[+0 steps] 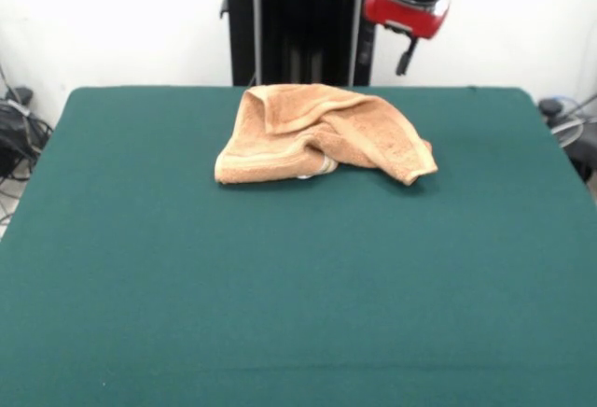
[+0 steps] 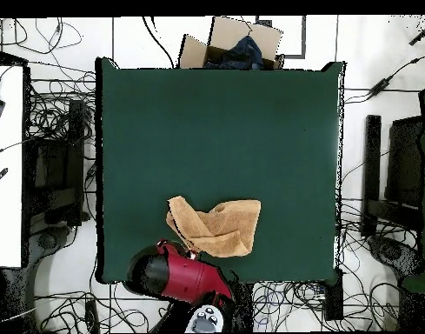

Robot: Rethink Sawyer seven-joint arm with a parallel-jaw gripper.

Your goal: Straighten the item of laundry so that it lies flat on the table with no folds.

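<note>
Here, a cardboard box (image 2: pixel 217 45) beyond the table (image 2: pixel 215 122) holds dark cloth (image 2: pixel 245 52).

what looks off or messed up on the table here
The towel is crumpled, not flat: one side is folded over itself and a corner trails off to the side, with ridges across the middle. It sits near the table's edge closest to the robot, with the gripper raised above and behind it, not touching. Nothing looks spilled or damaged.

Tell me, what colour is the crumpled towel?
Peach-orange; the towel shows best in the front view.
</note>
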